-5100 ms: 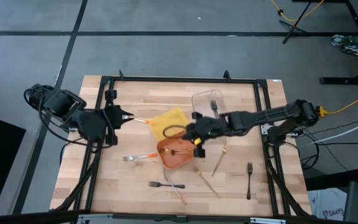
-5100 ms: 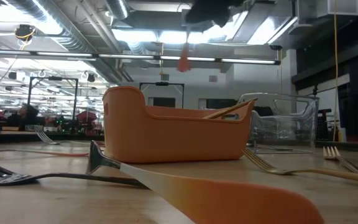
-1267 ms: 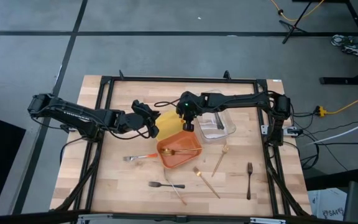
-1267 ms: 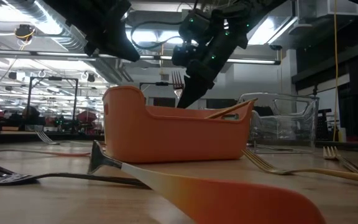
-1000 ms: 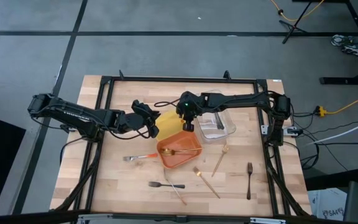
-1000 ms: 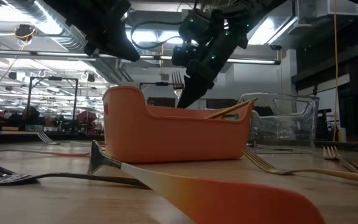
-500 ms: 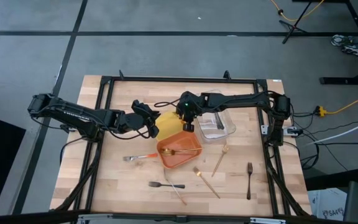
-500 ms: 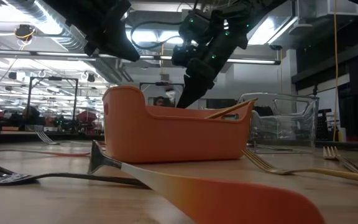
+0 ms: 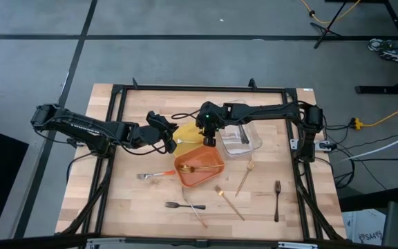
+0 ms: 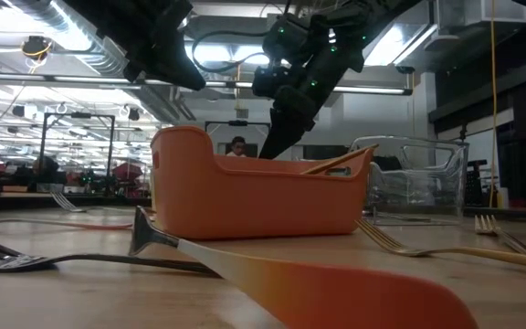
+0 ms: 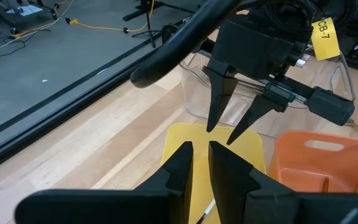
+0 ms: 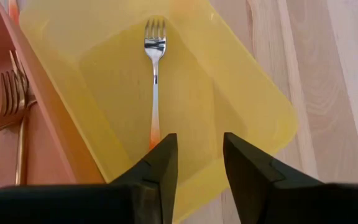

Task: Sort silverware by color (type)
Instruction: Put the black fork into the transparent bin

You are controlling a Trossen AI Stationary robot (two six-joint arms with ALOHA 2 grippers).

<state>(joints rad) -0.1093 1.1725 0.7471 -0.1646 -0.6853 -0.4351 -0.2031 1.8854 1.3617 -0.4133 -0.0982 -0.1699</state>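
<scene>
Right now my right gripper (image 12: 194, 163) hangs over the yellow tray (image 12: 253, 93), fingers parted and holding nothing; a silver fork with an orange handle (image 12: 154, 74) lies flat in that tray beneath them. My left gripper (image 11: 197, 163) hovers at the tray's other side, fingers narrow, only a slim gap between them, nothing held. Just beside the yellow tray sits the orange tray (image 9: 199, 169) with gold forks (image 12: 11, 99) in it, and past that the clear tray (image 9: 237, 131). On the bare wooden table (image 9: 137, 207) lie an orange-handled fork (image 9: 154, 175), a black fork (image 9: 184, 205), another black fork (image 9: 277, 199) and gold pieces (image 9: 244, 178). Beyond the table is grey floor (image 9: 185, 41) with a yellow cable (image 9: 323, 17); the low view shows ceiling ducts and strip lights (image 10: 80, 41).
</scene>
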